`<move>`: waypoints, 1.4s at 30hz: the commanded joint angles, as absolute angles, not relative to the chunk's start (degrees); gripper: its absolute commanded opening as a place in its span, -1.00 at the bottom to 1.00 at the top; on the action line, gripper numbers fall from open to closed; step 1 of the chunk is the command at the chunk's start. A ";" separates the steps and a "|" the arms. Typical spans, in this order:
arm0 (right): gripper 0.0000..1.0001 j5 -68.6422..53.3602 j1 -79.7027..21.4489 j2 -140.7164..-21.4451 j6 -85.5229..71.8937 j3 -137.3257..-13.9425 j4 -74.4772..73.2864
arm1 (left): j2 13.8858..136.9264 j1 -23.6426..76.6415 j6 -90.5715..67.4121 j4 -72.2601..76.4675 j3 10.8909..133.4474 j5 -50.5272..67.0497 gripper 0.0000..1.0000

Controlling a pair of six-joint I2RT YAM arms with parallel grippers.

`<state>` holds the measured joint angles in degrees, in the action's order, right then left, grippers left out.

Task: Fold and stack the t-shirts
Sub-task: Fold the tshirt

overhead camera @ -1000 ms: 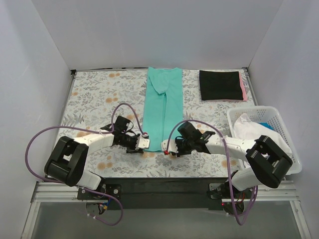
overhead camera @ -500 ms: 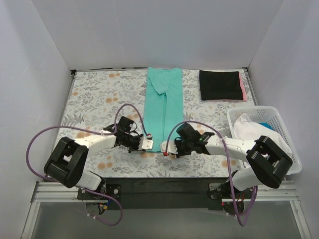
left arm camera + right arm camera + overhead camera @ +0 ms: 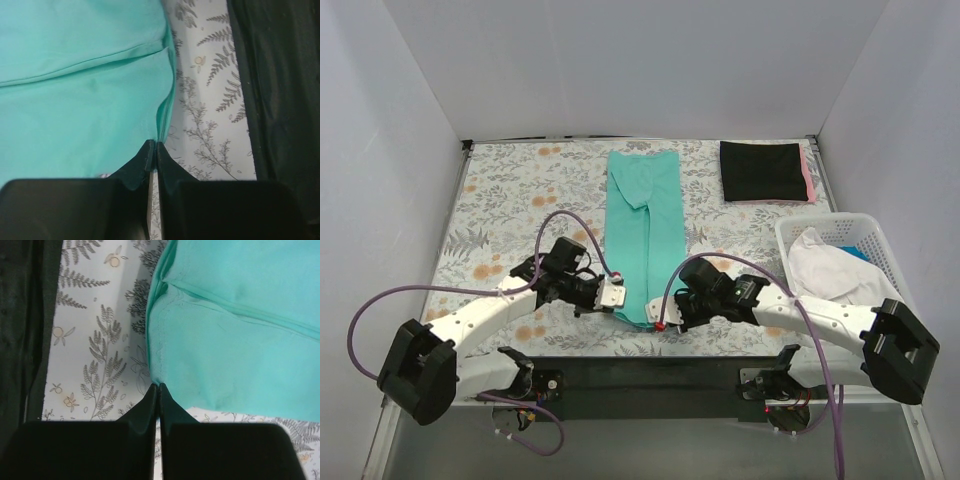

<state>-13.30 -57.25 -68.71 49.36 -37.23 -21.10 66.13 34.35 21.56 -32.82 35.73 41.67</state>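
Observation:
A teal-green t-shirt [image 3: 642, 225], folded into a long strip, lies down the middle of the floral cloth. My left gripper [image 3: 616, 297] is shut on its near left corner; the left wrist view shows the jaws pinching the teal hem [image 3: 161, 131]. My right gripper [image 3: 663, 322] is shut on its near right corner, and the right wrist view shows the jaws closed on the teal corner [image 3: 158, 381]. A folded black t-shirt [image 3: 761, 171] lies on a pink one [image 3: 809, 176] at the back right.
A white lattice basket [image 3: 904, 275] at the right edge holds white [image 3: 823, 262] and blue [image 3: 848, 248] shirts. The grey-and-orange floral cloth [image 3: 515, 195] covers the table. White walls close the back and sides. The dark front rail [image 3: 650, 372] runs below the arms.
Both grippers have drawn back toward the near edge, pulling the teal shirt with them; its far end has slid away from the back edge of the table.

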 commanded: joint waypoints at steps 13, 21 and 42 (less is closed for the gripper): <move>-0.97 -18.28 -42.81 -78.22 56.69 -56.33 -23.64 | 80.32 22.07 20.66 -31.12 54.39 46.93 -1.00; -0.97 -20.74 -36.04 -87.17 63.18 -65.29 -23.73 | 91.21 18.02 20.74 -29.80 66.00 47.46 -1.00; -0.97 -24.61 -25.66 -116.79 69.52 -92.63 -22.94 | 119.25 12.92 19.86 -21.01 89.82 43.86 -1.00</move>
